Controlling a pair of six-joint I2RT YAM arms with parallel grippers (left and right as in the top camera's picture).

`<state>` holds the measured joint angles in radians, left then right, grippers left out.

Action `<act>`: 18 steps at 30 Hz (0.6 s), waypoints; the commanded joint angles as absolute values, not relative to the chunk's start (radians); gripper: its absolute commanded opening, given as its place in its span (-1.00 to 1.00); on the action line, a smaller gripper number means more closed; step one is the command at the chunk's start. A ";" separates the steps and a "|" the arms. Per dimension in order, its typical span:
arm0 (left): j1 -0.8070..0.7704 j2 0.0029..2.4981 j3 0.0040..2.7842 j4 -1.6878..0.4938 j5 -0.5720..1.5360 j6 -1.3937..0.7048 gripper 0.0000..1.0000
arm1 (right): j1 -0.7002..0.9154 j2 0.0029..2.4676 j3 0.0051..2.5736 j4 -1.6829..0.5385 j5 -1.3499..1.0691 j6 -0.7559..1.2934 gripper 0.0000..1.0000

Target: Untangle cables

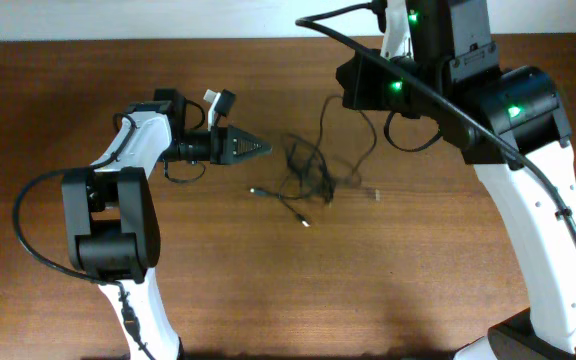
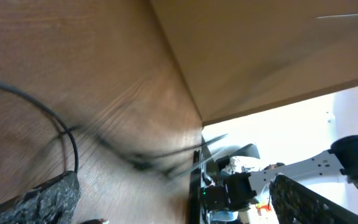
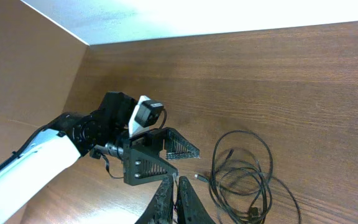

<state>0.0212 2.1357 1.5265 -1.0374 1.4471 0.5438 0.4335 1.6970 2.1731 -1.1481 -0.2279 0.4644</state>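
White-shelled arms [image 1: 528, 220] with black joints [image 1: 118, 215], green status lights [image 1: 396, 86], black ribbed triangular fingers [image 1: 243, 143]

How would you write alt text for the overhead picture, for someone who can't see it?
A tangle of thin black cables hangs over the middle of a brown wooden table, seen from above. The left arm's claw points toward the tangle without touching it, and the right arm hangs over the other side.

Matt wood-grain table [image 1: 268, 290] under thin, smooth black cables [image 1: 306, 172].

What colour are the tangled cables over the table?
The cables are black, clearest in the right wrist view.
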 commanded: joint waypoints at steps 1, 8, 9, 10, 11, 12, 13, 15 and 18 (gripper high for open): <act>-0.003 2.122 1.523 -1.048 1.525 0.595 1.00 | 0.438 1.695 2.178 -1.150 -0.240 0.465 -0.92; -0.046 2.122 1.523 -1.019 1.382 0.584 0.72 | 0.438 1.697 2.142 -1.199 -0.250 0.426 -0.92; -0.043 2.122 1.523 -0.993 1.339 0.527 0.75 | 0.438 1.700 2.134 -1.233 -0.250 0.402 -0.79; -0.041 2.122 1.523 -0.958 1.285 0.436 0.77 | 0.438 1.707 2.126 -1.270 -0.247 0.383 -0.50; -0.040 2.122 1.523 -0.915 1.184 0.305 0.78 | 0.438 1.714 2.114 -1.295 -0.231 0.373 -0.22; -0.043 2.122 1.523 -0.878 1.025 0.161 0.78 | 0.438 1.723 2.088 -1.321 -0.188 0.373 0.02; -0.048 2.122 1.523 -0.865 0.878 0.043 0.77 | 0.438 1.728 2.064 -1.330 -0.164 0.374 0.07; -0.060 2.122 1.523 -0.871 0.663 -0.117 0.68 | 0.438 1.744 1.995 -1.327 -0.156 0.374 0.17; -0.091 2.122 1.523 -0.883 0.597 -0.149 0.67 | 0.438 1.780 1.908 -1.313 -0.157 0.374 0.22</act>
<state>-0.0601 2.1357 1.5219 -0.8764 0.8215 0.0216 0.4335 1.7390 1.9797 -1.3224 -0.1825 0.3843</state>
